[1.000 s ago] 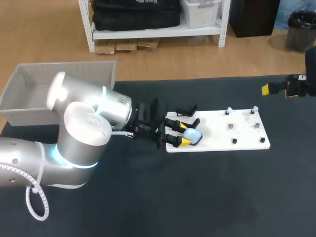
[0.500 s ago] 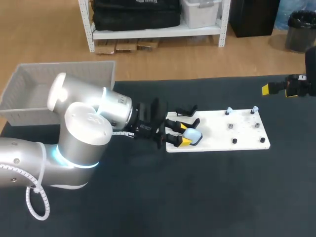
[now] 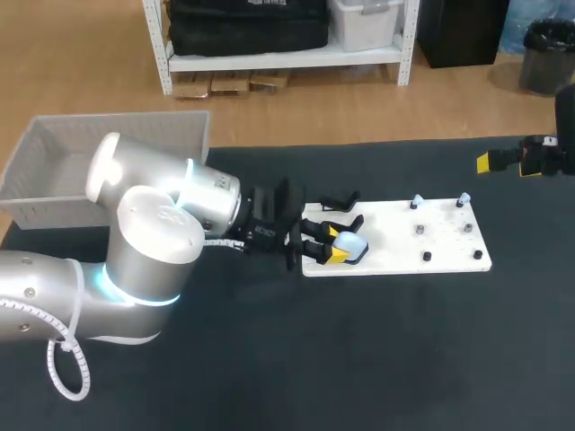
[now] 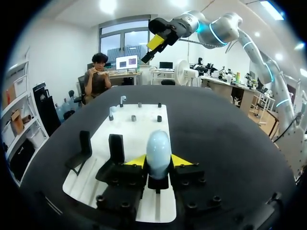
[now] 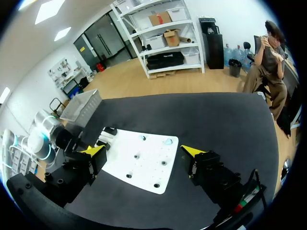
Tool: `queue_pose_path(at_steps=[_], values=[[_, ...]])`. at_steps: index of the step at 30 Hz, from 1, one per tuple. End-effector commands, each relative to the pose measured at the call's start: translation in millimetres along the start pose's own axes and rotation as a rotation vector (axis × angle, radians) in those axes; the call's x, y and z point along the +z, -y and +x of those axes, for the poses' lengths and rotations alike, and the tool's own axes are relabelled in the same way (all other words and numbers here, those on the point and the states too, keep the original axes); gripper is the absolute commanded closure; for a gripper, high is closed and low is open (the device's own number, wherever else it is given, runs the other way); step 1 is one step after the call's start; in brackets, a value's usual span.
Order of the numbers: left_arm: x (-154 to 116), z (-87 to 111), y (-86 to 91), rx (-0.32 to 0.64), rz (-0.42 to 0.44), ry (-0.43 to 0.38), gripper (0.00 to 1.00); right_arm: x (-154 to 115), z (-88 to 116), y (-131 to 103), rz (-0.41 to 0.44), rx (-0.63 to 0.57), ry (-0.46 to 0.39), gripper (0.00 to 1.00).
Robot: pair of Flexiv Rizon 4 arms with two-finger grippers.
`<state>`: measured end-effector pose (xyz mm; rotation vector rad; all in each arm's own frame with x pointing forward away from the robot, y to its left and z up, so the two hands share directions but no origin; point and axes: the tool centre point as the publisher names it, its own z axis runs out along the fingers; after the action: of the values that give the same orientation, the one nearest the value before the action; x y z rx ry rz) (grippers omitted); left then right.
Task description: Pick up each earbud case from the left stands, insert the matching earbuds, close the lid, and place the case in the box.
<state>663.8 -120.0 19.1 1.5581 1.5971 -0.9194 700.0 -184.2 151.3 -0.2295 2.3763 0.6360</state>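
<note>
Our left gripper [image 4: 158, 164] seems to pinch the pale earbud case [image 4: 158, 146] between its jaws; our right gripper [image 5: 143, 152] gapes wide

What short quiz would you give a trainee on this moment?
1. True or false: the left arm's jaws clamp the pale blue earbud case from both sides.
2. Where is that case? A) on the floor B) over the white board C) in the right arm's jaws.
3. Fill in: the right arm's jaws are ____ and hold nothing.
Key: 1 true; 2 B; 3 open.
</note>
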Motion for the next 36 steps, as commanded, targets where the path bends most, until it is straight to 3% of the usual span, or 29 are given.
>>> queue_pose_path(at_steps=[1, 11, 18, 36], values=[[-4, 1.3, 2.5, 0.002, -0.005, 0.010, 1.00, 0, 0, 1, -0.003, -0.001, 0.001, 0.00], [-51, -23.0, 9.1, -0.021, -0.022, 0.080, 1.00, 0, 0, 1, -0.003, -0.001, 0.001, 0.00], [-84, -52.7, 6.6, -0.004, -0.115, 0.176, 1.00, 0, 0, 1, -0.003, -0.001, 0.001, 0.00], [-84, -52.7, 6.6, -0.004, -0.115, 0.176, 1.00, 0, 0, 1, -0.003, -0.001, 0.001, 0.00]])
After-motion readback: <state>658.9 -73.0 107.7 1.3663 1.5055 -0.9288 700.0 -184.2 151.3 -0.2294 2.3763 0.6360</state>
